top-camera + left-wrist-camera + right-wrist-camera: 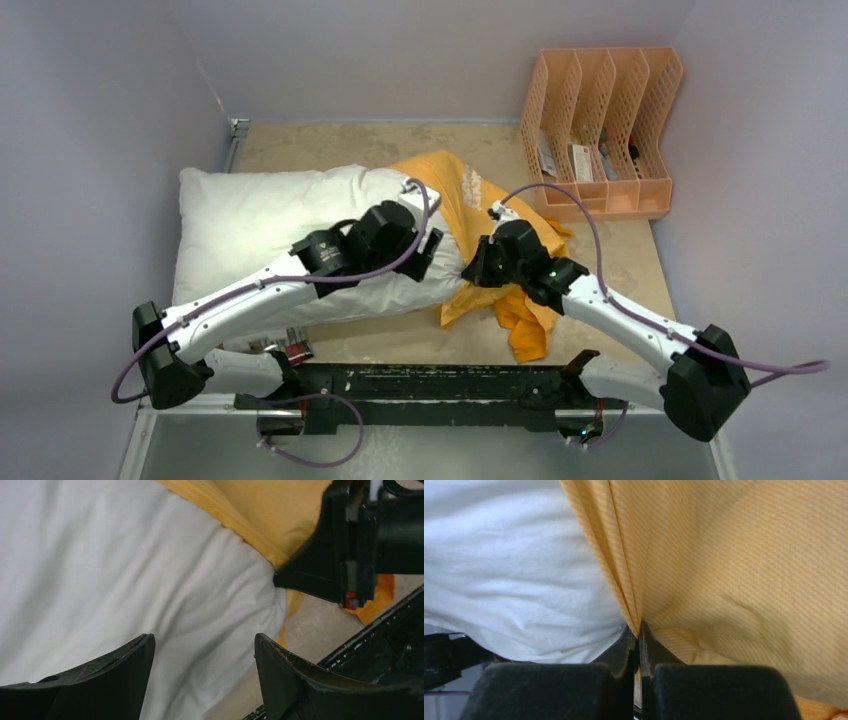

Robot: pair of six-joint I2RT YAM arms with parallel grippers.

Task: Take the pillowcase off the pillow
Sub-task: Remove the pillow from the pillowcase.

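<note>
Orange pillowcase (455, 185), one, between closed right fingers (621, 650); one white pillow (250, 215) alongside.

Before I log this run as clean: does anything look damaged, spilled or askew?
Nothing damaged or spilled. The only untidy thing is the pillowcase, crumpled over the right end of the pillow and trailing toward the near side, with the right tool pinching a fold. The file rack stands upright.

light bright, even, diffuse | shadows soft in pillow (125, 580) folds | wrist views slightly blurred near lens
</note>
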